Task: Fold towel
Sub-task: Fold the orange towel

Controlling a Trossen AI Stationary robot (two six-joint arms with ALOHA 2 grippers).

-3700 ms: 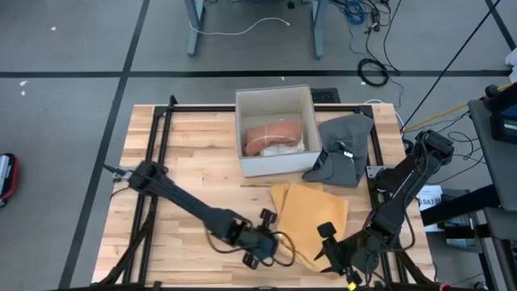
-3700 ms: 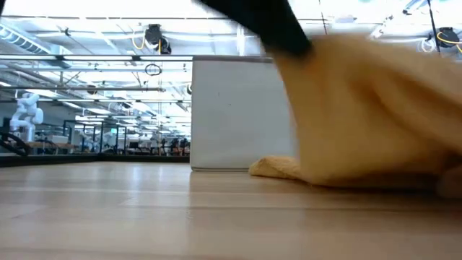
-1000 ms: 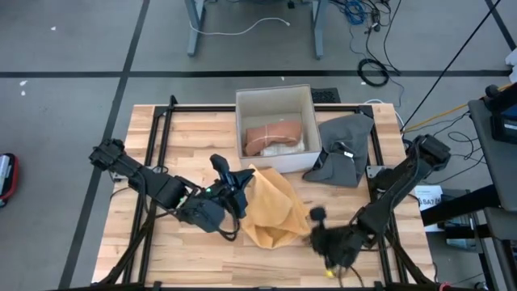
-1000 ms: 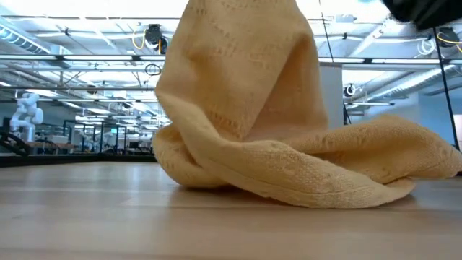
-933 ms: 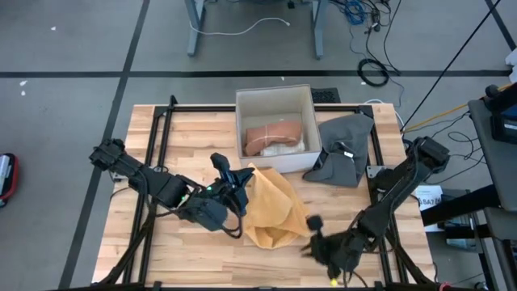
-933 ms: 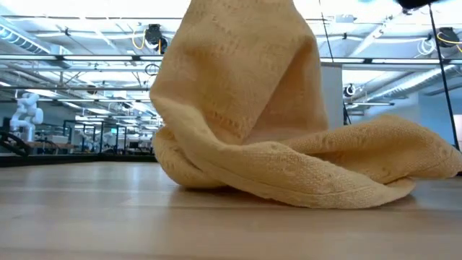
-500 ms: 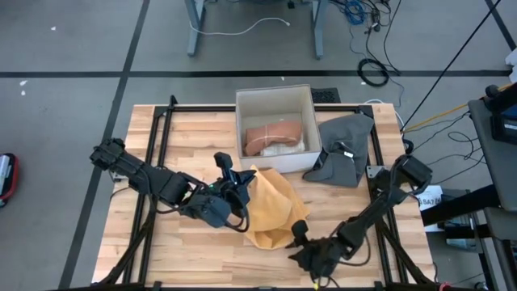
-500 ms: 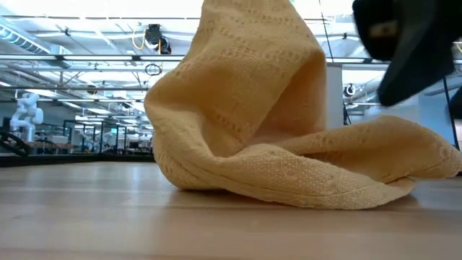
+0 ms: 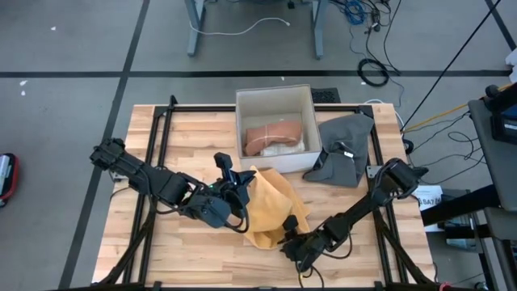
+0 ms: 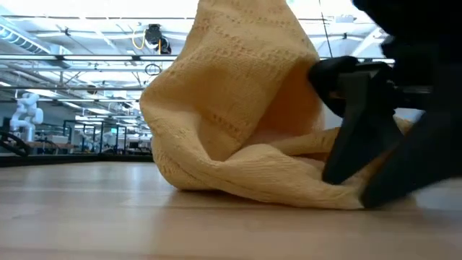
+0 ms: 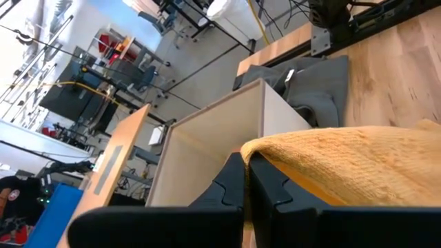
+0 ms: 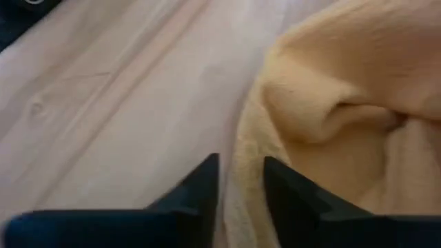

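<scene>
The right hand (image 9: pixel 292 241) sits low at the near edge of the yellow towel (image 9: pixel 273 208), its fingers (image 12: pixel 207 180) a little apart astride the hem on the bench (image 9: pixel 186 141), and I judge that if they close too shallow they will catch only a loose wrinkle, or nothing. Farther back, the left hand (image 9: pixel 237 187) is pressed together on a raised corner of the towel, which hangs from it in a crumpled heap, so a slip there would drop the cloth in a bundle rather than a flat fold.

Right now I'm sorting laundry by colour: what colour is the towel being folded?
Mustard yellow towel; clearest in the low view.
</scene>
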